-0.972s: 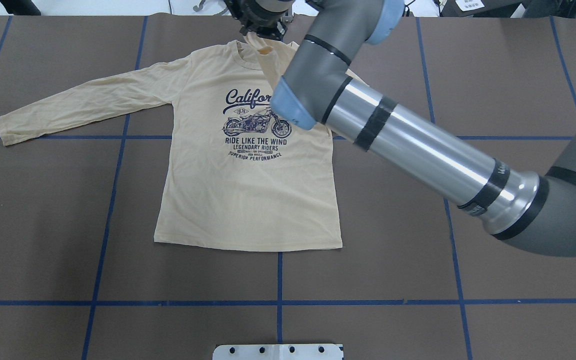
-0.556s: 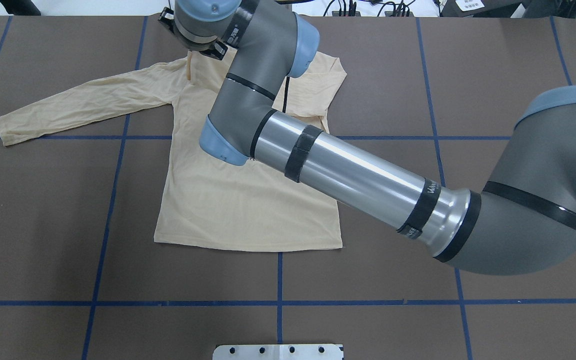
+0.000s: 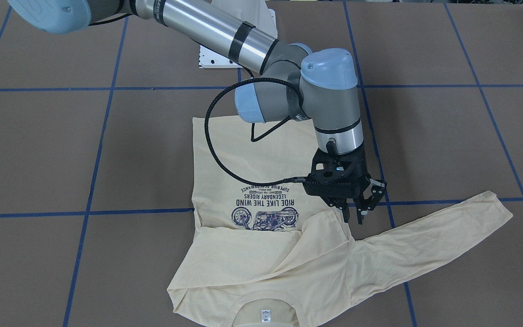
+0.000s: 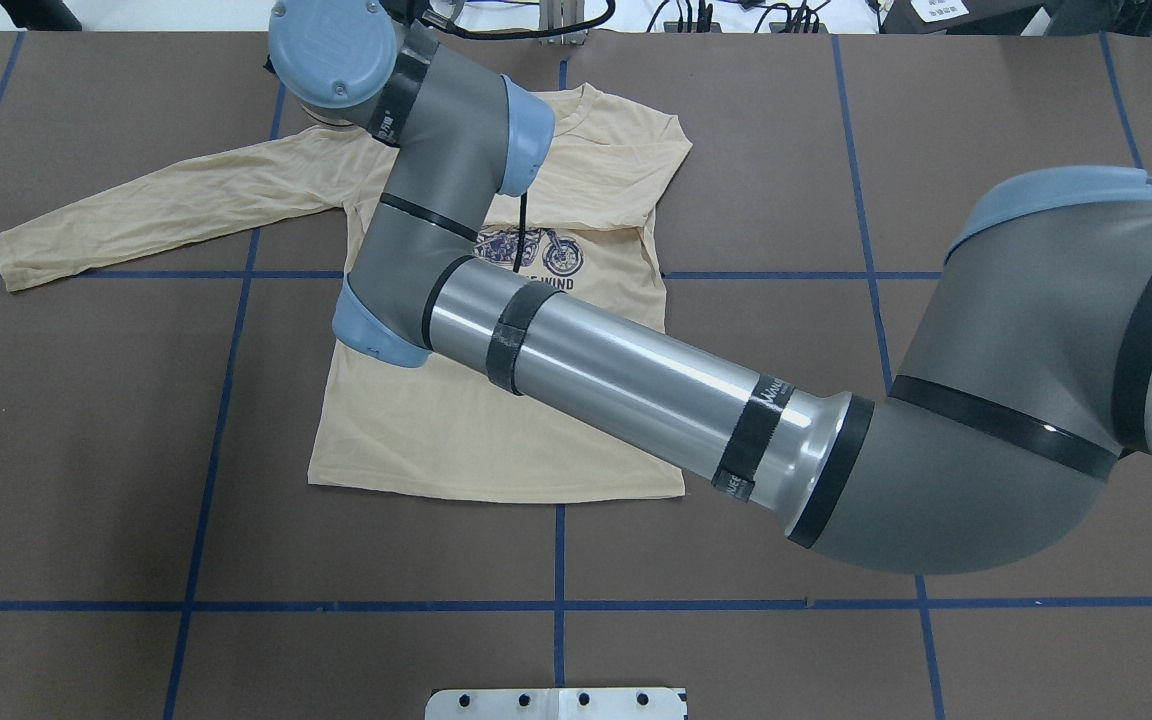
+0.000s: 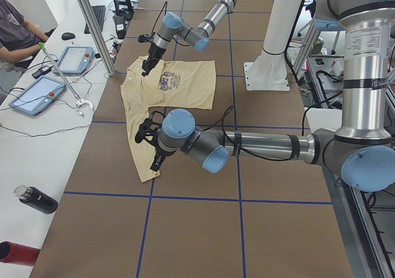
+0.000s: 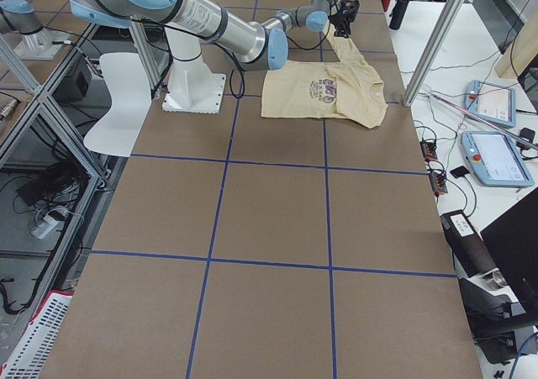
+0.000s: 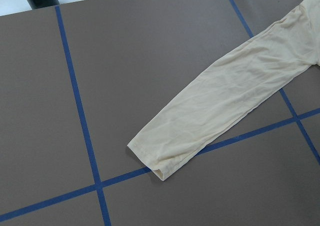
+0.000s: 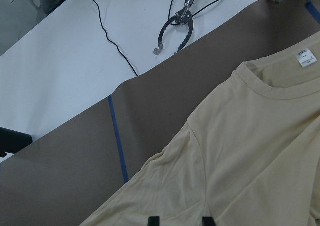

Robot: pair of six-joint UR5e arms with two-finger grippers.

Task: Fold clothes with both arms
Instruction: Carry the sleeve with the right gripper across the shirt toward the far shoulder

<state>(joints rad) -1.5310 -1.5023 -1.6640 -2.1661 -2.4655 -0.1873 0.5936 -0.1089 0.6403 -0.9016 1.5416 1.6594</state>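
Risk: black two-finger right gripper (image 3: pixel 353 219), jaws spread and empty, could snag pale cream-yellow long-sleeved T-shirt (image 3: pixel 243 268) just beneath, undoing sleeve fold.

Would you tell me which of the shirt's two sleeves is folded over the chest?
The sleeve on the robot's right; the left sleeve lies stretched out flat.

Taped brown table (image 4: pixel 86 450), tablets (image 5: pixel 75 59), black bottle (image 5: pixel 36 200)

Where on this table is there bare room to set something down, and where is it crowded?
Bare: the table between the shirt and the white base plate, and the far right corner beyond the folded shoulder. Crowded: the right arm crosses above the shirt, its open right gripper beside the outstretched sleeve.
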